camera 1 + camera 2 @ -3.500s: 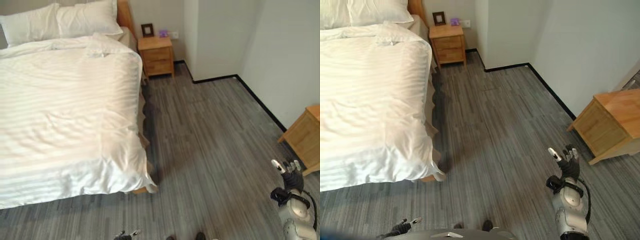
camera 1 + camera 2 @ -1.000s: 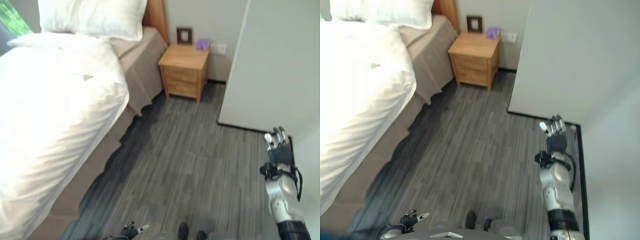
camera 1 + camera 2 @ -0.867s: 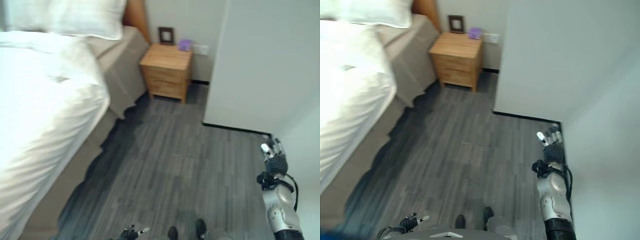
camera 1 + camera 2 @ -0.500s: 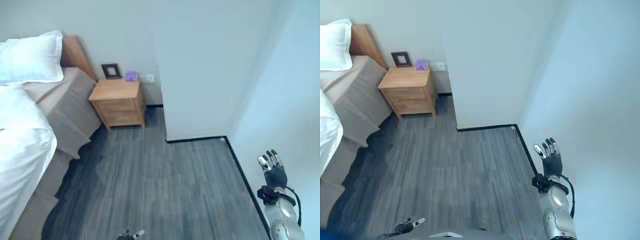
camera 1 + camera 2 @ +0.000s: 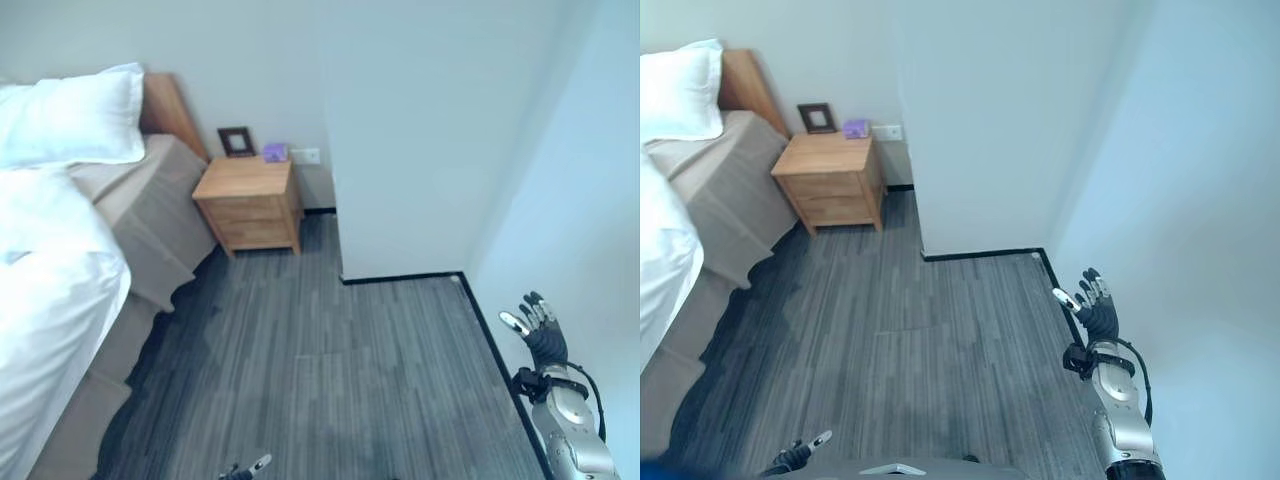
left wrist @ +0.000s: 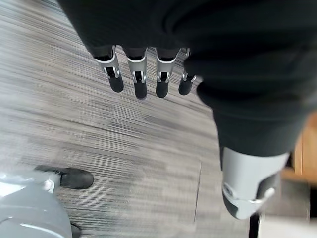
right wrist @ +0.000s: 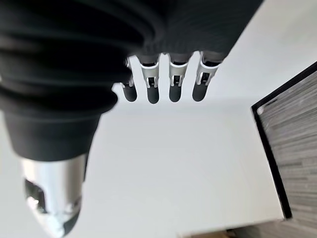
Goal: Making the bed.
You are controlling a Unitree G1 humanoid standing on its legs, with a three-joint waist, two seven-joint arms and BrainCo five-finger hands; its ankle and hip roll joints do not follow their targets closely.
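Grey floor [image 5: 330, 370], right hand [image 5: 1098, 312] raised, splayed

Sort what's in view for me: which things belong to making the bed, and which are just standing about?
For the job:
white duvet
pillow
bed, its tan side bare

Standing about:
wooden nightstand
picture frame
small purple thing
wall socket

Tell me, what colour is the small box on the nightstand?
The small box is purple, clearest in the left eye view.
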